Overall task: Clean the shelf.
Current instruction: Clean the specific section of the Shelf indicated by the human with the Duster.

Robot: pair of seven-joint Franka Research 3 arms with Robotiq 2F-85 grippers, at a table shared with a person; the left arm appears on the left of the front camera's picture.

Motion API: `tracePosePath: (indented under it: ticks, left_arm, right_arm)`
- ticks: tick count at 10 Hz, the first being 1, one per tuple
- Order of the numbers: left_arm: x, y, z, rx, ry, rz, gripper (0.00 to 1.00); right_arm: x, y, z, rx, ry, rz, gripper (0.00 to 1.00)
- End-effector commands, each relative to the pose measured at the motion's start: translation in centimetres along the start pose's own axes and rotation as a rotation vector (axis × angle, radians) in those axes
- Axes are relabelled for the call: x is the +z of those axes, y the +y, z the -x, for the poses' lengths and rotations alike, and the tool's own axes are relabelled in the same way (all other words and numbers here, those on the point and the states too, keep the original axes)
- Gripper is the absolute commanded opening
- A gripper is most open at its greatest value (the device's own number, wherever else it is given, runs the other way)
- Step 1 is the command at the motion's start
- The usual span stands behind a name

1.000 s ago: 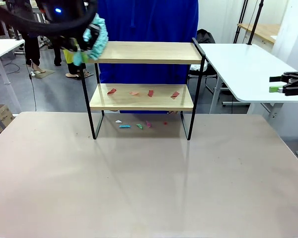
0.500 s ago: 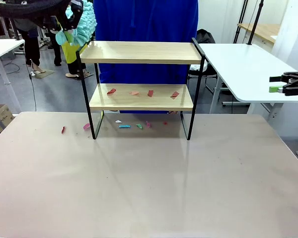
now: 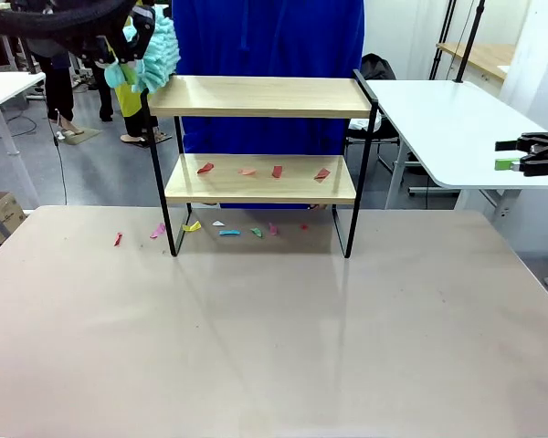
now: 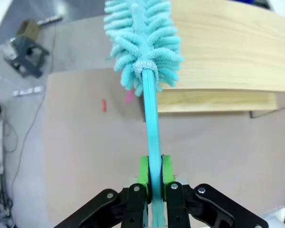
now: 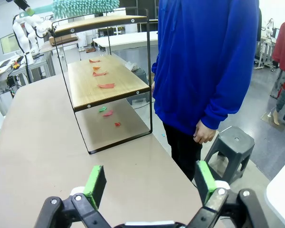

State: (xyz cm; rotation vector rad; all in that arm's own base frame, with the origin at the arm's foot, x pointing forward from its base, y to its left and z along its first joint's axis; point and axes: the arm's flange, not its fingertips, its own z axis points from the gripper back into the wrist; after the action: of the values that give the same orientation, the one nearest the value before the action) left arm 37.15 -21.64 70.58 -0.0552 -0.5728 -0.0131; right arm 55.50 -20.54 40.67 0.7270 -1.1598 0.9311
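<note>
The shelf (image 3: 265, 96) stands at the table's far middle, its top board bare. Several paper scraps (image 3: 277, 171) lie on its lower board (image 3: 219, 190), and more scraps (image 3: 229, 232) lie on the table beneath. My left gripper (image 4: 152, 178) is shut on the handle of a teal fluffy duster (image 4: 142, 42), whose head hangs over the left end of the top board (image 4: 228, 52). In the front view the duster (image 3: 153, 50) sits just above that left corner. My right gripper (image 5: 150, 183) is open with nothing in it, off beyond the table's right side (image 3: 530, 155).
A person in a blue hoodie (image 5: 204, 61) stands right behind the shelf. A pink scrap (image 3: 157, 232), a red scrap (image 3: 118, 239) and a yellow scrap (image 3: 192, 226) lie on the table by the shelf's left leg. A grey stool (image 5: 232, 142) and a white side table (image 3: 457, 128) stand at the right.
The duster swept off the top board's left end, lifted, then came back a little toward the corner. Red, pink and yellow scraps have landed on the table by the left leg.
</note>
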Motion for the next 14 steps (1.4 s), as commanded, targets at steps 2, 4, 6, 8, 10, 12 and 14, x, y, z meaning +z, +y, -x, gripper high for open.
tracePosePath:
  ticks: [2, 4, 6, 8, 10, 12, 14]
  left_arm:
    - [3.6, 2.6, 1.2, -0.256, 0.028, 0.331, 0.13]
    - [5.1, 4.0, 2.2, -0.516, 0.02, 0.473, 0.13]
    - [6.4, 5.2, 3.4, -0.681, 0.022, 0.485, 0.13]
    - [7.9, 6.0, 5.4, -0.802, 0.058, 0.508, 0.13]
    - [8.4, 6.4, 8.4, -0.965, 0.211, 0.34, 0.13]
    - [6.7, 6.1, 10.7, -1.073, 0.34, 0.315, 0.13]
    - [2.2, 5.1, 12.7, -1.132, 0.593, 0.222, 0.13]
  right_arm:
    - [-0.1, 0.3, -0.7, -0.01, 0.026, 0.014, 1.0]
    - [-0.1, 0.3, -0.7, -0.01, 0.026, 0.014, 1.0]
    - [-0.1, 0.3, -0.7, -0.01, 0.026, 0.014, 1.0]
    - [-0.1, 0.3, -0.7, -0.01, 0.026, 0.014, 1.0]
    - [-0.1, 0.3, -0.7, -0.01, 0.026, 0.014, 1.0]
    - [-0.1, 0.3, -0.7, -0.01, 0.026, 0.014, 1.0]
    - [-0.1, 0.3, -0.7, -0.01, 0.026, 0.014, 1.0]
